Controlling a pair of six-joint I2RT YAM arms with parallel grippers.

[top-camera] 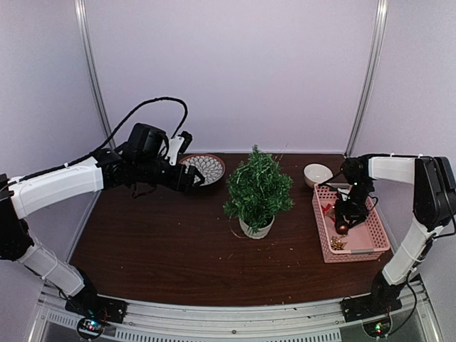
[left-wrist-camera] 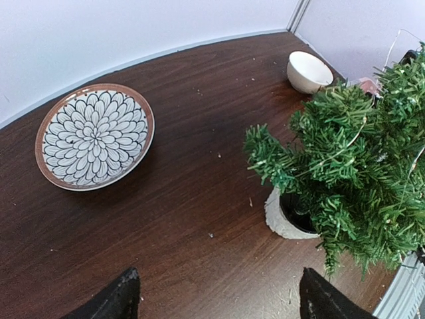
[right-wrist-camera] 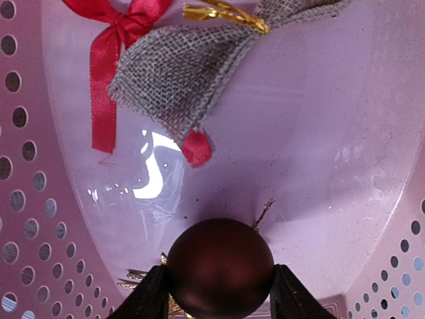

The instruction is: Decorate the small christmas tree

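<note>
The small christmas tree (top-camera: pixel 258 187), dark green in a white pot (top-camera: pixel 256 229), stands mid-table; it also fills the right of the left wrist view (left-wrist-camera: pixel 358 173). My left gripper (top-camera: pixel 194 178) hovers open to its left, and nothing lies between its fingertips (left-wrist-camera: pixel 219 292). My right gripper (top-camera: pixel 343 226) is down inside the pink basket (top-camera: pixel 385 239). Its two fingers press the sides of a dark red ball ornament (right-wrist-camera: pixel 219 262).
A red ribbon bow (right-wrist-camera: pixel 109 40) and a burlap bow (right-wrist-camera: pixel 179 73) lie in the basket beyond the ball, gold trinkets (top-camera: pixel 336 244) nearer. A flower-patterned plate (left-wrist-camera: pixel 94 135) sits back left, a white bowl (left-wrist-camera: pixel 309 72) back right of the tree.
</note>
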